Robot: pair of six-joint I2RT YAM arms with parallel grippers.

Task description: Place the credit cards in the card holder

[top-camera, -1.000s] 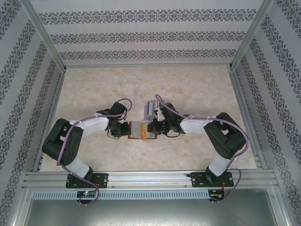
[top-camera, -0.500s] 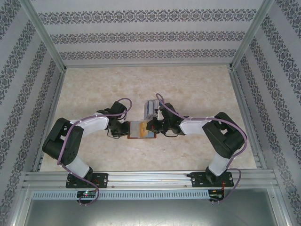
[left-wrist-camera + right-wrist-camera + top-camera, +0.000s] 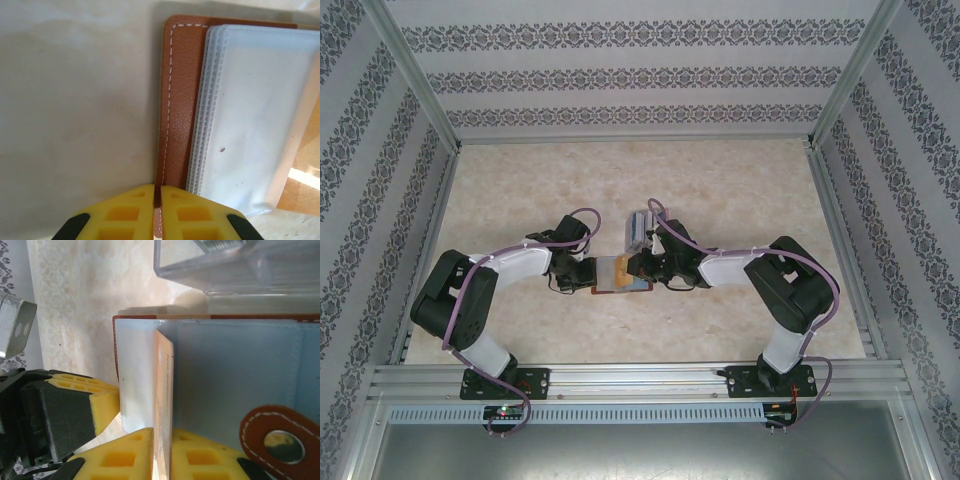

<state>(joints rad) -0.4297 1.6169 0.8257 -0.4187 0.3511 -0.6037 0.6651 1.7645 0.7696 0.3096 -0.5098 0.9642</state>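
The card holder (image 3: 620, 273) lies open between the two arms, brown leather (image 3: 180, 100) outside and pale pockets (image 3: 250, 115) inside. My left gripper (image 3: 157, 192) is shut on the holder's brown left edge. My right gripper (image 3: 162, 440) reaches in from the other side with its jaws slightly open. A pale orange credit card (image 3: 163, 385) stands between its fingers, leaning across the narrow gap. The card's far end lies among the pale pockets (image 3: 230, 370). The brown clasp tab (image 3: 280, 440) sits beside the right finger. From above, my right gripper (image 3: 643, 266) is over the holder's middle.
A clear plastic box (image 3: 640, 230) stands just behind the holder, close over it in the right wrist view (image 3: 235, 265). The left gripper's fingers (image 3: 102, 400) are at the holder's left edge. Metal frame rails and patterned walls enclose the marbled table (image 3: 740, 190).
The right gripper has slid a little toward the back over the holder with the card. The holder has shifted slightly toward the back. The left arm has hardly moved.
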